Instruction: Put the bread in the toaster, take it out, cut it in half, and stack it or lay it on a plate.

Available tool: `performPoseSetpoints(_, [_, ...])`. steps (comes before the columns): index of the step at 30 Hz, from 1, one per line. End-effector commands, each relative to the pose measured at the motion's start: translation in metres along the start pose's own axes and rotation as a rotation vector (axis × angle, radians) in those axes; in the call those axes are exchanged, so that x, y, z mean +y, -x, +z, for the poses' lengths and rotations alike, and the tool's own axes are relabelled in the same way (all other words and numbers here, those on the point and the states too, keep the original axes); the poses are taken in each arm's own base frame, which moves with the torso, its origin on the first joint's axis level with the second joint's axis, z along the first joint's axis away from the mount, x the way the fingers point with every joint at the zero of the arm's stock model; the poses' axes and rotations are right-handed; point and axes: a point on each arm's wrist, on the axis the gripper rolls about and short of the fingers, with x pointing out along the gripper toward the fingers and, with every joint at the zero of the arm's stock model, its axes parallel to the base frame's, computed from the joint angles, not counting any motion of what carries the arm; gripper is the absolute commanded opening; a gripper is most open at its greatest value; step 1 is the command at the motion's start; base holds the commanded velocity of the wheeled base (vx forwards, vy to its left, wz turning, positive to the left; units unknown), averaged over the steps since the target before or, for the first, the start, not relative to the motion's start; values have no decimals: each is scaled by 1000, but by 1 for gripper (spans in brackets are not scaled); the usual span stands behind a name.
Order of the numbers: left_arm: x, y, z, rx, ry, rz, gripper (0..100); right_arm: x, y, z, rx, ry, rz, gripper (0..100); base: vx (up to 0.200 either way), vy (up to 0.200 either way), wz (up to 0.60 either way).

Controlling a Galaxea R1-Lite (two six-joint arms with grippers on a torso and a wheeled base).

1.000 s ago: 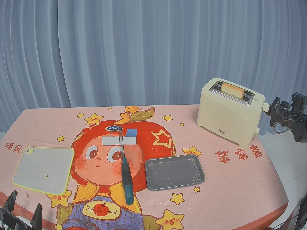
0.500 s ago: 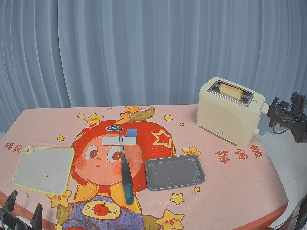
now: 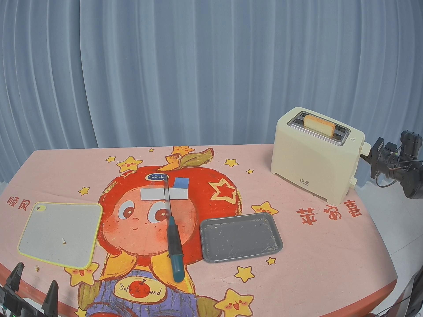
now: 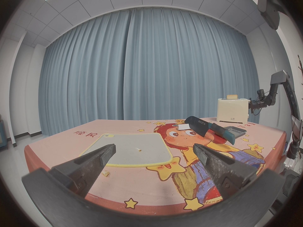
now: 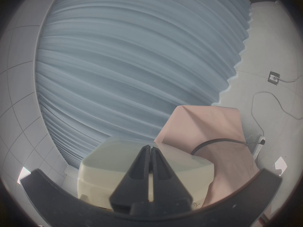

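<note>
A cream two-slot toaster [image 3: 315, 155] sits at the right of the frame, on the pink cartoon tablecloth [image 3: 308, 252]. A golden bread slice [image 3: 320, 125] stands on edge in its slot, its long axis running from upper left to lower right. The right gripper [image 5: 150, 150] is at the toaster's right end, fingers pressed together and seemingly gripping nothing. At the lower left corner, the left gripper [image 4: 154, 147] is spread wide and empty, beside the yellow-rimmed white cutting board [image 3: 59, 234]. A teal-handled knife [image 3: 172, 225] lies mid-frame, blade pointing up, beside a grey rectangular tray [image 3: 240, 236].
</note>
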Motion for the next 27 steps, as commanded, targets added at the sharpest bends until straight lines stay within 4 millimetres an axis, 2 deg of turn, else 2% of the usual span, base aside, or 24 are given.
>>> performPoseSetpoints(1, [0, -1, -4, 17, 0, 0, 100, -11, -4, 0, 8, -17, -21, 0, 0, 0, 0])
performPoseSetpoints(21, [0, -1, -4, 17, 0, 0, 100, -16, -2, -13, 42, -39, -47, 0, 0, 0, 0])
performPoseSetpoints(27, [0, -1, -4, 17, 0, 0, 100, -20, -4, -11, 36, -37, -52, 0, 0, 0, 0])
